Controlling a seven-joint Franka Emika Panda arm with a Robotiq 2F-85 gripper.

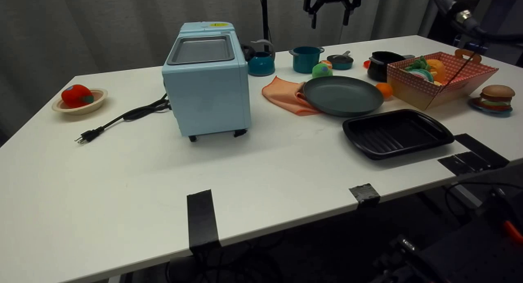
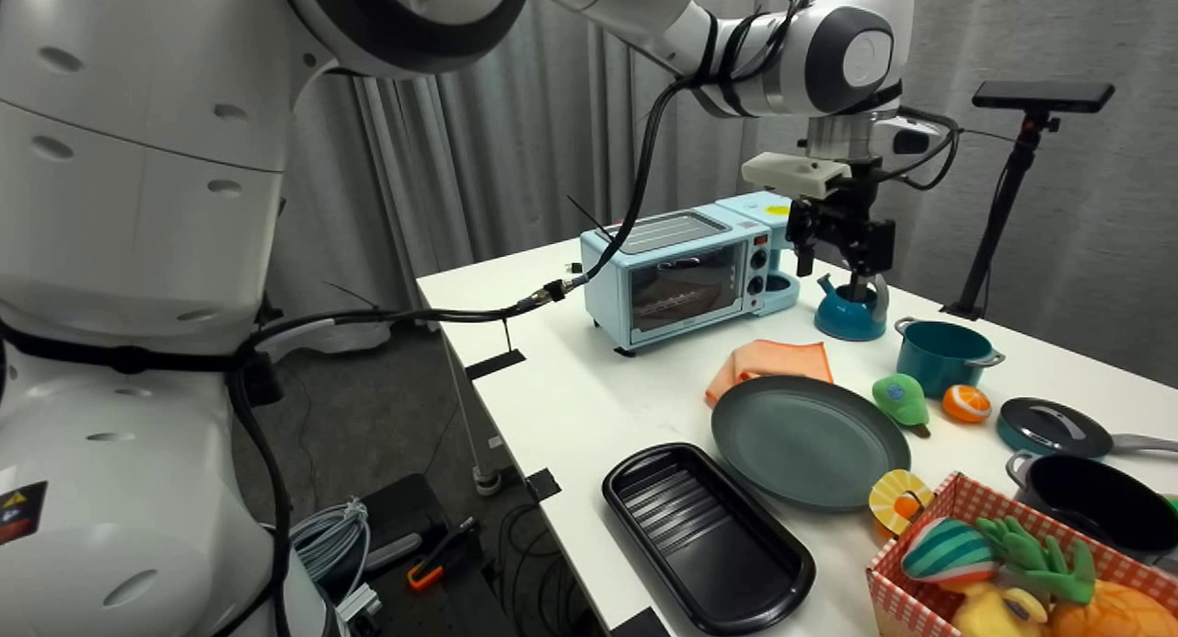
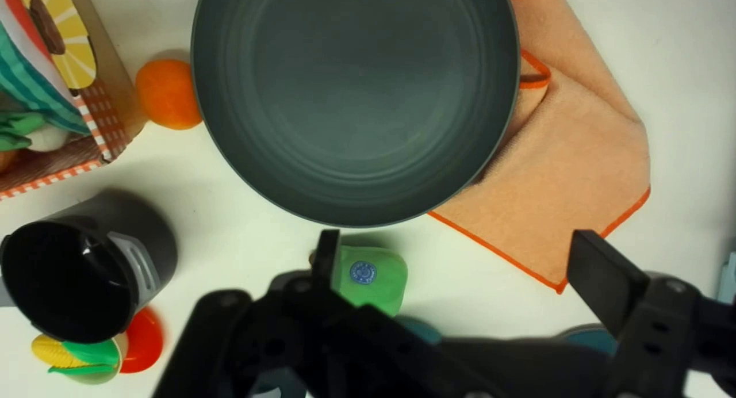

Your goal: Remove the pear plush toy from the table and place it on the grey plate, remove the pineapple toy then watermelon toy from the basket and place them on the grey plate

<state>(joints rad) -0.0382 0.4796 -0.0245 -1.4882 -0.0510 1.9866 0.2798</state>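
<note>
The green pear plush with a blue label lies on the table beside the grey plate. Both also show in an exterior view, pear and plate, and in the wrist view, pear and plate. The watermelon toy, striped green with red, is in the basket. What looks like the pineapple toy, with green leaves, lies beside it, partly hidden. My gripper is open and empty, high above the table near the kettle. In the wrist view its left finger overlaps the pear.
An orange cloth lies partly under the plate. A black tray, an orange toy, a teal pot, a kettle, a black pot and an orange slice toy surround it. A blue toaster oven stands aside.
</note>
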